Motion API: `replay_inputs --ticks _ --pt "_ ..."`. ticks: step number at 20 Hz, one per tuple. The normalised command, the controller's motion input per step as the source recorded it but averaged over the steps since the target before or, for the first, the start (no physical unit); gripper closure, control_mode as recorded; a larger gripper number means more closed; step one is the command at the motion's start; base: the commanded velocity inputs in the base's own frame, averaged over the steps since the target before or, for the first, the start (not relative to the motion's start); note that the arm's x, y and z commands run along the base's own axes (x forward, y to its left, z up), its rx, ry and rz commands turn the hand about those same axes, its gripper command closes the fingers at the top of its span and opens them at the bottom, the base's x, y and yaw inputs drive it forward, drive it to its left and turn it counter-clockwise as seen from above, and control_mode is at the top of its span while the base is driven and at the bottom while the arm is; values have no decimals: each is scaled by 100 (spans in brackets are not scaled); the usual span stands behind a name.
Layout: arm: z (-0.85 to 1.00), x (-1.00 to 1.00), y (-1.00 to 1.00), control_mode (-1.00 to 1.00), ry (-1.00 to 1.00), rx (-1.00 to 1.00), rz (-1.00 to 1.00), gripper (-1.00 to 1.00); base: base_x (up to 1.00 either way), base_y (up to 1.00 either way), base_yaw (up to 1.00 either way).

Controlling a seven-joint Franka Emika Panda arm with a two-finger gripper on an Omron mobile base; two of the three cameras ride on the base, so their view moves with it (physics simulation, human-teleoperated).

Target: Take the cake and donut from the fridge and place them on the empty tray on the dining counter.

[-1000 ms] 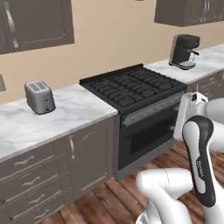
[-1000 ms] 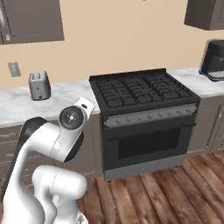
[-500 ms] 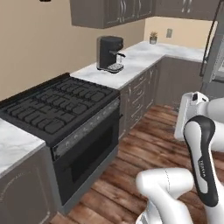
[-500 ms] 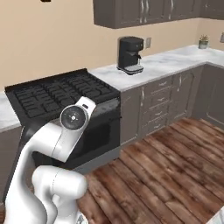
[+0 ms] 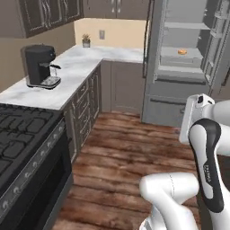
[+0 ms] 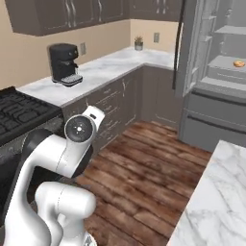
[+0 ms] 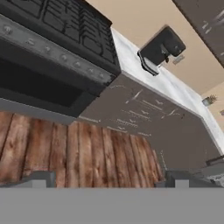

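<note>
1. My base had swung away from the stove; the coffee machine now sat at my left.
2. That brought the fridge into view ahead, doors open.
3. The donut, a small orange-tan ring, lay on a shelf; the cake, perhaps hidden, I couldn't pick out.
4. My gripper stood wide, holding nothing, aimed at the floor.
</note>
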Motion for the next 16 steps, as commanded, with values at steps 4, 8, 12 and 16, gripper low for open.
replay_inputs --ticks 4,8,12,16 --pt "0 0 0 100 0 0 0 -100 74 -56 -53" --pt "0 0 0 100 0 0 0 -100 72 -55 -52" --pt "0 0 0 100 0 0 0 -100 76 -39 -48" --pt "0 0 0 100 0 0 0 -100 99 0 -17"
